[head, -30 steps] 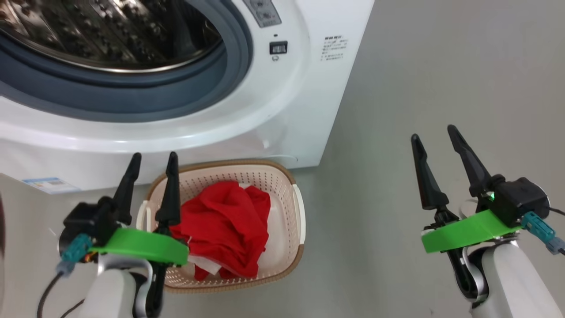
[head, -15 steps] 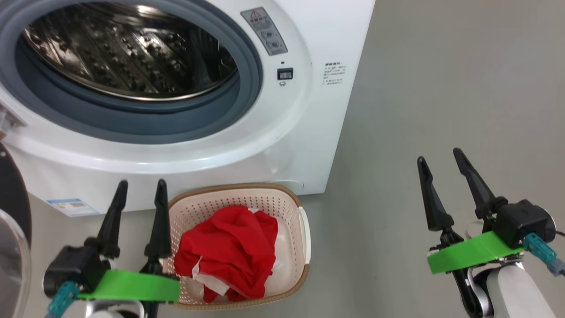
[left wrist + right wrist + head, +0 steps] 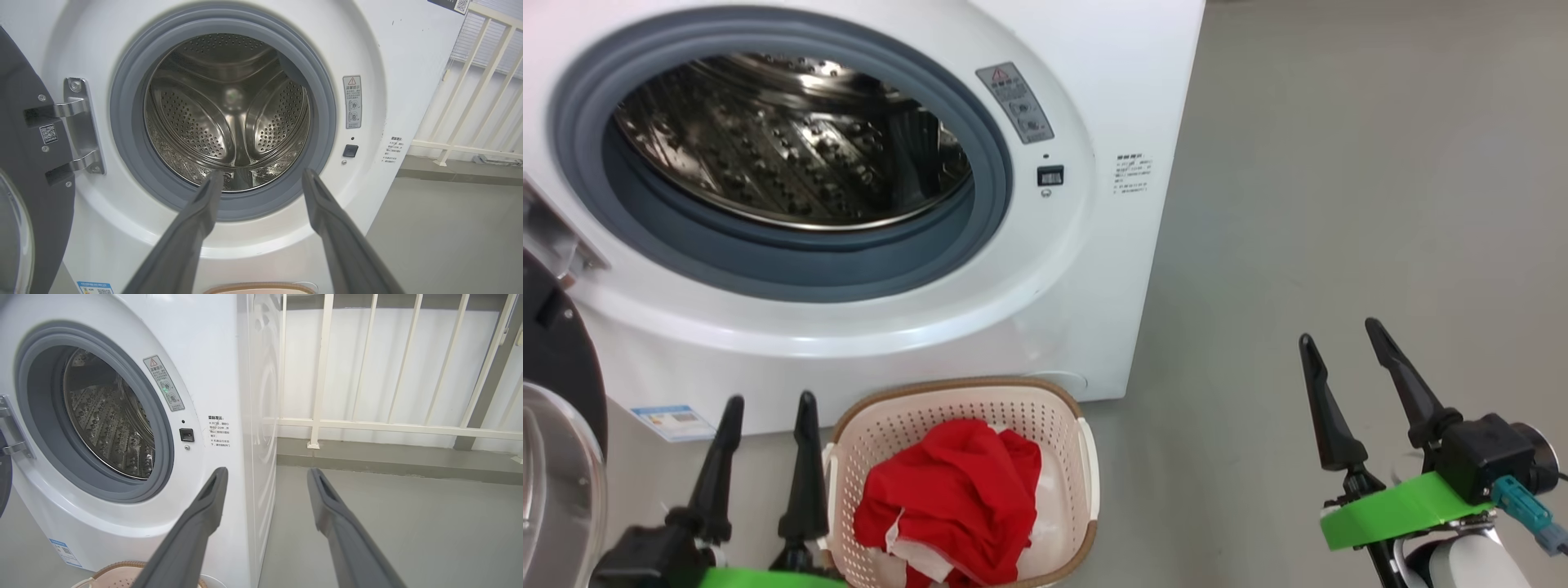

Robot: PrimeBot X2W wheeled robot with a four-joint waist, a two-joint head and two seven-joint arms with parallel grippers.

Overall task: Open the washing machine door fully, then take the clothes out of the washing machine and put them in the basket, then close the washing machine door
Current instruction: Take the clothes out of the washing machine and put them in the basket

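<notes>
The clothes lie in the basket at six o'clock, washing machine door open at eight o'clock. Both arms' jaws gape, empty.

The basket sits on the floor just before the washing machine, with the clothes in it. The washing machine door hangs at its left. A railing stands behind, to the right.

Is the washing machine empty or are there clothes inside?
Empty, as far as shows: the steel drum looks bare in the left wrist view, and the red clothes lie in the basket.
</notes>
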